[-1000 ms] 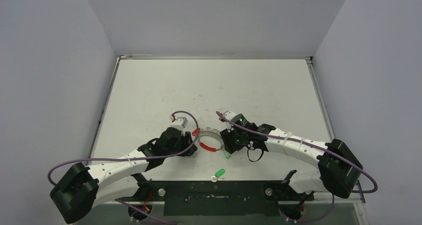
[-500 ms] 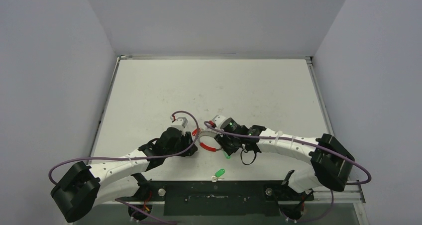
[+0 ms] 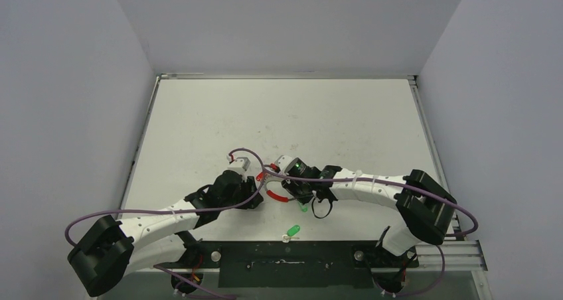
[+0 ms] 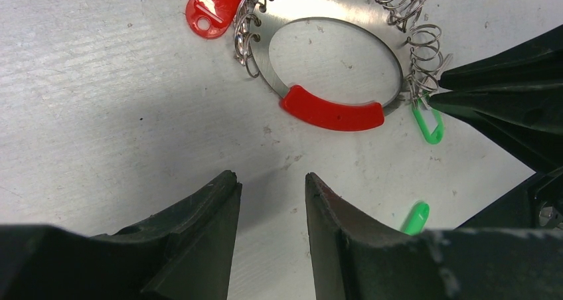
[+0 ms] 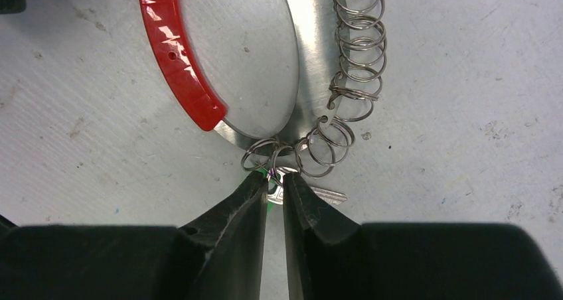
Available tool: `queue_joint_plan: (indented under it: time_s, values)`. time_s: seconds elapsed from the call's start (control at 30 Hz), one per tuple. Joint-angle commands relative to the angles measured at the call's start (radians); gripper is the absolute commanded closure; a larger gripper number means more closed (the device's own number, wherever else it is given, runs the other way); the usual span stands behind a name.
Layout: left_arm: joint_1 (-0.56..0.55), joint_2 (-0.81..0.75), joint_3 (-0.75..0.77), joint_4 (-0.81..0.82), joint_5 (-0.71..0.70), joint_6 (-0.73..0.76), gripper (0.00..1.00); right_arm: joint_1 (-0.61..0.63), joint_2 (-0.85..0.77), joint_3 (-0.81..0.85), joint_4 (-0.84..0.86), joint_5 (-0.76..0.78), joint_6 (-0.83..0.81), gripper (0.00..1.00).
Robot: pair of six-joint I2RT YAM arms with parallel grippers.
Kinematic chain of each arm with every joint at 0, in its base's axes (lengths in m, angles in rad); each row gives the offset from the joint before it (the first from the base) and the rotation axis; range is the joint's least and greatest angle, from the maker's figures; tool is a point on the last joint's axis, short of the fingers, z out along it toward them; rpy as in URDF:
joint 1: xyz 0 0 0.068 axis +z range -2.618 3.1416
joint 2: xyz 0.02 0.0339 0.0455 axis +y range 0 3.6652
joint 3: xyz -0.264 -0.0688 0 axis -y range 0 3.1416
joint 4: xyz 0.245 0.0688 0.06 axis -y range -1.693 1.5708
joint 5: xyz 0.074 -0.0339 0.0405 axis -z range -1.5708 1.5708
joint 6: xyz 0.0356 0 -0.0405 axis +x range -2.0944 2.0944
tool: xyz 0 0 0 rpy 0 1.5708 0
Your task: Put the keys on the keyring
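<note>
The keyring [image 4: 312,6] lies flat on the table, a silvery band wrapped in coiled wire [image 5: 355,81] with a red sleeve [image 4: 332,114] on its near arc. It also shows in the top view [image 3: 275,175]. My right gripper [image 5: 273,177] is closing on a key whose silvery blade [image 5: 328,194] sticks out to the right; its tips touch the ring's coil loops. That key's green head [image 4: 428,124] shows beside the ring. My left gripper [image 4: 269,177] is open and empty, just short of the red sleeve. The second green-headed key [image 3: 291,231] lies loose nearer the arm bases.
A red plastic tag [image 4: 212,8] hangs off the ring's left side. The two grippers [image 3: 257,195] [image 3: 299,197] face each other closely across the ring. The white table [image 3: 299,121] has raised edges at the back and sides.
My right arm has moved left, bringing its fingertips up to the ring's coil. My left arm and the loose key have not moved.
</note>
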Motion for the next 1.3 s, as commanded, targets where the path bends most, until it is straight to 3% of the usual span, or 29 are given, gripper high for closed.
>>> queue_joint_plan:
  time_s: [0.0, 0.17, 0.47, 0.7, 1.0, 1.27]
  values:
    - [-0.003, -0.016, -0.008, 0.041, -0.003, -0.006, 0.61, 0.007, -0.002, 0.041, 0.019, 0.049, -0.011, 0.84]
    - [-0.003, -0.018, -0.009, 0.040, -0.005, -0.006, 0.61, 0.009, -0.015, 0.044, 0.014, 0.071, -0.007, 1.00]
    - [-0.003, -0.024, -0.014, 0.038, -0.005, -0.007, 0.61, -0.016, -0.056, 0.028, 0.053, 0.012, 0.032, 1.00]
    - [-0.003, -0.042, -0.015, 0.034, -0.002, -0.008, 0.61, -0.131, -0.107, -0.014, 0.103, -0.167, 0.081, 1.00]
    - [-0.002, 0.029, -0.003, 0.087, -0.038, -0.088, 0.57, -0.207, -0.076, -0.075, 0.129, -0.222, 0.166, 0.69]
    - [0.084, 0.227, 0.087, 0.130, -0.057, -0.025, 0.63, -0.223, -0.132, -0.119, 0.144, -0.223, 0.190, 0.55]
